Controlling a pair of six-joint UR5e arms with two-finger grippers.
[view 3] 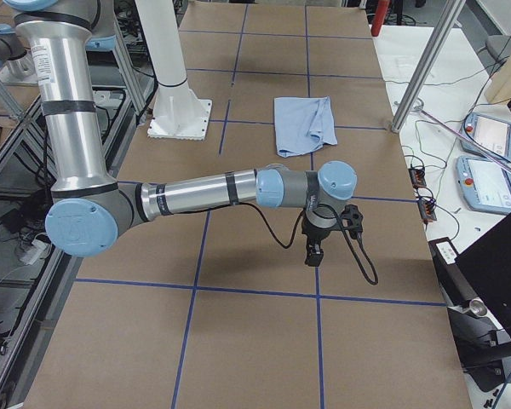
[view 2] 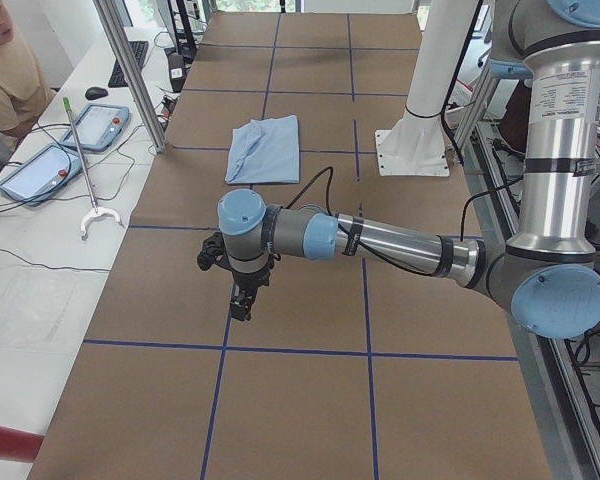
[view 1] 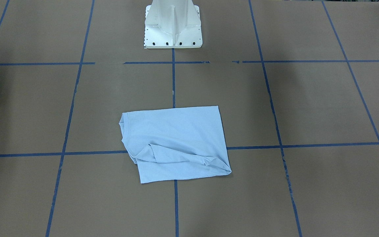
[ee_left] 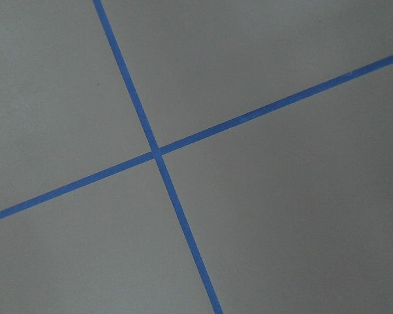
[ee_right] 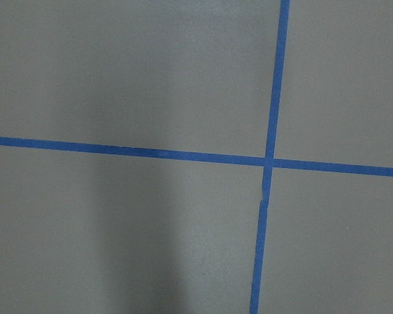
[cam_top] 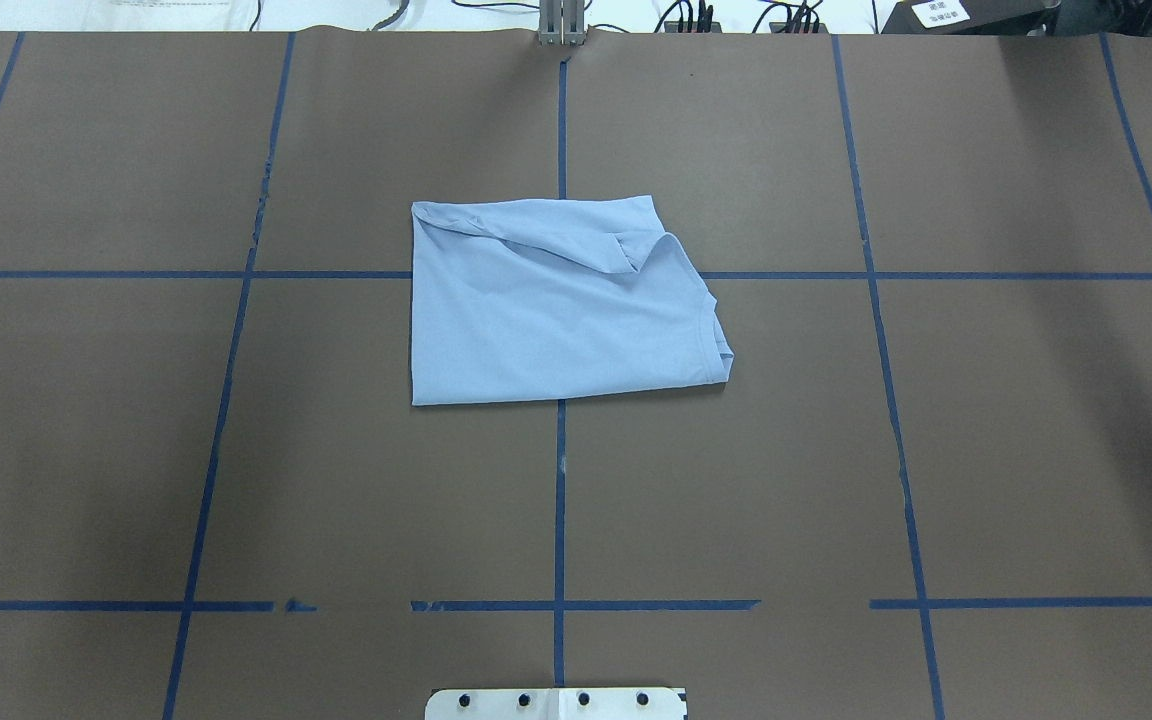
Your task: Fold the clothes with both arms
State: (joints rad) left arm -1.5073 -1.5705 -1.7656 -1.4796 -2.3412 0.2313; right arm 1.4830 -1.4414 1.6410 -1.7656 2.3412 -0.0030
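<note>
**Folded shirt mid-table, my arms out toward the two ends**

Front-facing view: the light blue T-shirt [view 1: 176,141] lies folded into a rough rectangle on the brown table [view 1: 308,105], midway between the table's two ends. Its hemmed edge points toward my right end, and a loose flap is bunched along the side facing the operators' edge. My white pedestal [view 1: 173,26] stands at my own edge. Neither arm shows here.

Overhead view: the T-shirt [cam_top: 556,310] sits across the centre tape line, closer to the operators' edge than to my pedestal [cam_top: 556,703].

Left-end view: my left arm [view 2: 390,245] stretches out over the table's left end. My left gripper [view 2: 242,300] hangs fingers-down above the paper, well apart from the T-shirt [view 2: 265,150]. From this angle I cannot tell whether its jaws are spread or pressed together.

Right-end view: my right arm [view 3: 204,192] reaches over the right end in the same way. My right gripper [view 3: 313,254] points down, also well apart from the T-shirt [view 3: 302,123]. I cannot tell how its jaws stand either.

Left wrist view: only bare paper and a blue tape cross [ee_left: 156,153].

Right wrist view: another tape cross [ee_right: 269,161] on paper, and no fingers in view.
</note>
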